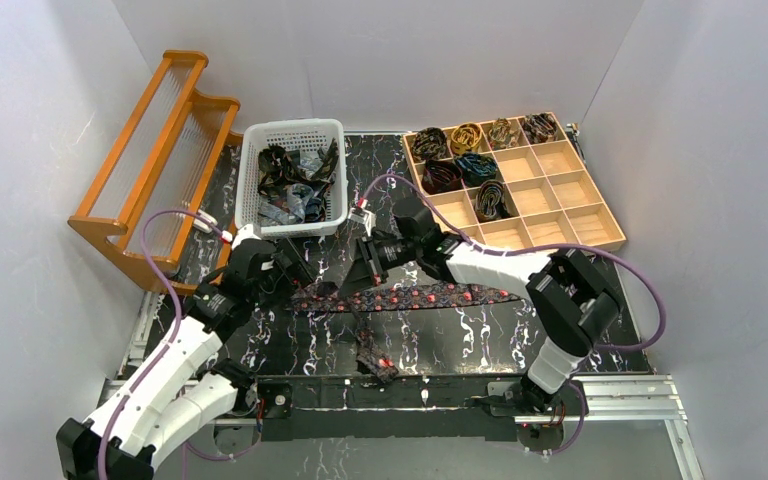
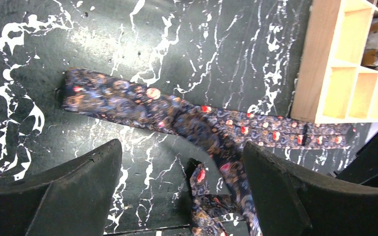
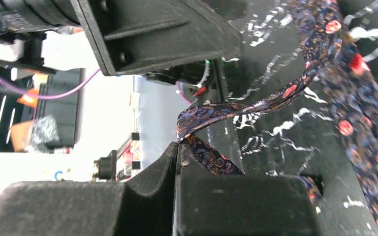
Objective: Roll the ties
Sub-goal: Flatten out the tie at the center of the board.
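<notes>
A dark tie with red-pink dots (image 1: 430, 296) lies stretched across the black marbled table, and its narrow end trails toward the near edge (image 1: 375, 362). My right gripper (image 1: 362, 278) is shut on a fold of this tie (image 3: 211, 160), pinched at the fingertips (image 3: 178, 147) and lifted off the table. My left gripper (image 1: 295, 282) is open over the tie's left end. In the left wrist view the tie (image 2: 128, 101) lies ahead of and between the spread fingers (image 2: 78, 187), untouched, with the gripper (image 2: 182, 164) empty.
A white basket (image 1: 252, 175) of loose ties stands at the back. A wooden compartment tray (image 1: 560, 190) at the back right holds several coiled ties; its corner shows in the left wrist view (image 2: 320, 64). An orange wooden rack (image 1: 150, 170) stands at the left.
</notes>
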You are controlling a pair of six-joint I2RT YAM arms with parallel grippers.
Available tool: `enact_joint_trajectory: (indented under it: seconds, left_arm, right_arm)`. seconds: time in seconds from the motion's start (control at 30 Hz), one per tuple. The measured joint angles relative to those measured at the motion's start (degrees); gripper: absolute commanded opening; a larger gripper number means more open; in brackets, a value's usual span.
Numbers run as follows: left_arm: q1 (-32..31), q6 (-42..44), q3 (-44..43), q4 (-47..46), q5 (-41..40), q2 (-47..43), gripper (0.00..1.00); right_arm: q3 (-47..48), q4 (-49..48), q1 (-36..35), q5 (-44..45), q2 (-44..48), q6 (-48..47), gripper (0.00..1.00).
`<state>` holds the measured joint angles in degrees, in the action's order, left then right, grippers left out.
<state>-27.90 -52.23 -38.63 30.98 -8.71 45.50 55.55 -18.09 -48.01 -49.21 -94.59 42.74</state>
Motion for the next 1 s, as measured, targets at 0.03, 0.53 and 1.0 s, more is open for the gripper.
enact_joint_trajectory:
  seconds: [0.03,0.53,1.0]
  left_arm:
    - [0.0,0.1,-0.1,0.0,0.2,-0.6,0.92]
    - [0.0,-13.4,11.7,-5.0,7.1,-21.5,0.92]
    - [0.0,-27.5,19.4,-16.3,15.5,-24.4,0.75]
  right_arm:
    - [0.9,-1.1,0.0,-2.1,-0.7,0.5,0.07]
    - [5.6,-11.0,0.0,-12.9,-10.1,5.8,0.08]
    - [5.9,-16.6,0.7,-8.0,-11.6,10.1,0.06]
